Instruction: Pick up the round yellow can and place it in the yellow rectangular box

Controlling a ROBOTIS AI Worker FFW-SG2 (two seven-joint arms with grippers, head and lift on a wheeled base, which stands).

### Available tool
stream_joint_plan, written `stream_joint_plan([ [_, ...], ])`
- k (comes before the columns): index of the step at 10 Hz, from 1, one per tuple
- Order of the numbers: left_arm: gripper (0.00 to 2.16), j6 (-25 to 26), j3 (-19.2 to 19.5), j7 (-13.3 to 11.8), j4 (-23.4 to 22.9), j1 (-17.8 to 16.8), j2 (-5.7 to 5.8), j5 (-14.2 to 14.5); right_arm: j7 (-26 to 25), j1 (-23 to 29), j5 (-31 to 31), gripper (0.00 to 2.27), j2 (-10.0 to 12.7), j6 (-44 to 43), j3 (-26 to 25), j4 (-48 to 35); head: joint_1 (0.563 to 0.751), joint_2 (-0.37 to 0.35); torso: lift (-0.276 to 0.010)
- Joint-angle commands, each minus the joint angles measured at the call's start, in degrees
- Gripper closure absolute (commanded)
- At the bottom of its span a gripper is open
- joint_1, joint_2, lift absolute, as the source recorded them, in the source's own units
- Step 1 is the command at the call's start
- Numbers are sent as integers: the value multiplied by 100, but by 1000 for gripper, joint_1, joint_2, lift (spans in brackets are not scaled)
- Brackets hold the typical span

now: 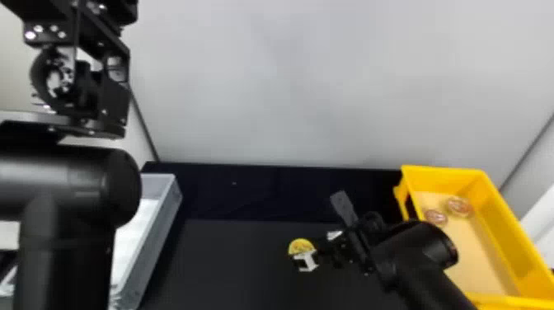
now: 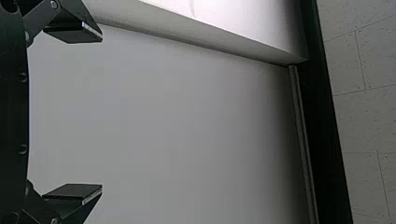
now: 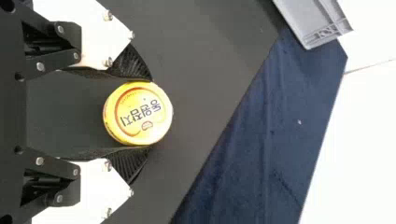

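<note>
- Nearest the camera: left arm (image 1: pixel 78 181), far left, idle; judged no part in this step. Left gripper (image 2: pixel 102 113) empty, fingers spread wide.
- Next rightward: grey tray (image 1: pixel 158 231) beside the black work surface (image 1: pixel 231 264); not the target.
- Right of centre: round yellow can (image 3: pixel 137 113), printed end facing the wrist view. Right gripper (image 3: pixel 152 113) has a finger against each of two opposite sides; read as a grip. Cannot tell whether can is off the surface.
- Step in hand, judged: grasp. Next move calls for a lift above wall height, then a carry to the right.
- Far right: yellow rectangular box (image 1: pixel 498 226), two round reddish items (image 1: pixel 458 206) inside. Suggest lowering can onto bare floor before release.
</note>
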Motion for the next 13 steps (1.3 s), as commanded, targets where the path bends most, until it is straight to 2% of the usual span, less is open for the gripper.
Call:
stream_joint_plan([
  [1,140,30,54,-1,-37,55,9,-9,76,302,83,592,-197,748,-260,-1319,663,54,-5],
  [2,140,56,63,-1,-64,55,35,-9,102,328,144,592,-329,889,-295,-1706,663,54,-5],
  [4,140,83,71,-1,-90,55,70,-18,225,319,435,592,-479,1196,-708,-2409,663,54,-5],
  [7,140,118,80,-1,-108,64,97,-27,260,275,980,592,-883,1566,-1342,-3358,663,54,-5],
  [11,140,206,115,-10,-178,55,158,-44,278,354,1534,592,-1296,1706,-2344,-3666,663,54,-5],
  [13,140,223,115,-10,-187,38,167,-53,269,390,1648,592,-1401,1715,-2757,-3675,663,54,-5],
])
